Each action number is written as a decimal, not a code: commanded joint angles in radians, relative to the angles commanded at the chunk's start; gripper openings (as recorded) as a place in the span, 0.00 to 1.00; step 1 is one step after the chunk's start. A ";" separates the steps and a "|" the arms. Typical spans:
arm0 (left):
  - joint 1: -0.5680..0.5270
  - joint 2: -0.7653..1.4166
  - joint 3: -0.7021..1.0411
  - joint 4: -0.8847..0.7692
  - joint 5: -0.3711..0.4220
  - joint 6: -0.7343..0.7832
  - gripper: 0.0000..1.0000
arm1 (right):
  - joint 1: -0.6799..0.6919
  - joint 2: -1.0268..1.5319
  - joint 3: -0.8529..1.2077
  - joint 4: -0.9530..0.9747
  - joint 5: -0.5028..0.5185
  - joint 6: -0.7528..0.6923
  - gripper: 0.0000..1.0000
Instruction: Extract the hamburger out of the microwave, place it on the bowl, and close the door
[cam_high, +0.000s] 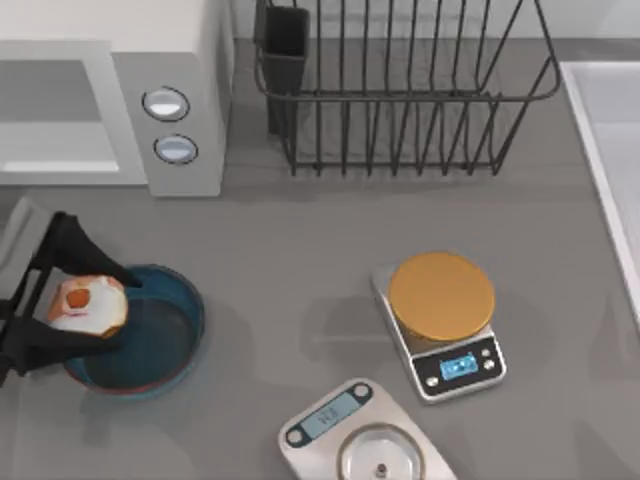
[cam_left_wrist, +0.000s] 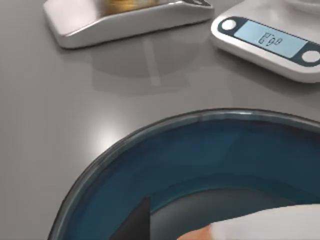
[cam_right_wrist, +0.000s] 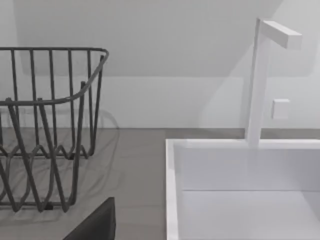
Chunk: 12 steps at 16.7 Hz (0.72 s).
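In the top view my left gripper (cam_high: 86, 306) is shut on the hamburger (cam_high: 88, 304), an orange-tan bun with white wrapping and a red spot on top. It holds the hamburger over the left part of the blue bowl (cam_high: 160, 345); I cannot tell whether the two touch. The left wrist view shows the bowl's rim (cam_left_wrist: 115, 145), its teal inside, the white wrapping (cam_left_wrist: 270, 222) and one dark finger (cam_left_wrist: 134, 226). The white microwave (cam_high: 185, 60) stands at the back left with its pale cavity (cam_high: 55, 110) showing. Its door (cam_high: 20, 232) hangs open at the left edge. A dark part of my right gripper (cam_right_wrist: 95, 225) shows in the right wrist view.
A gold-topped scale (cam_high: 440, 300) sits right of centre, and a steel scale (cam_high: 365, 440) lies at the front edge. A black wire dish rack (cam_high: 400, 90) fills the back middle. A white sink (cam_high: 610, 140) with a faucet (cam_right_wrist: 260, 80) is at the right.
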 joint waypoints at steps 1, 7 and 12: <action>-0.014 -0.004 -0.012 0.027 0.010 -0.019 0.00 | 0.000 0.000 0.000 0.000 0.000 0.000 1.00; -0.076 -0.008 -0.069 0.151 0.054 -0.104 0.00 | 0.000 0.000 0.000 0.000 0.000 0.000 1.00; -0.077 -0.006 -0.070 0.153 0.054 -0.105 0.08 | 0.000 0.000 0.000 0.000 0.000 0.000 1.00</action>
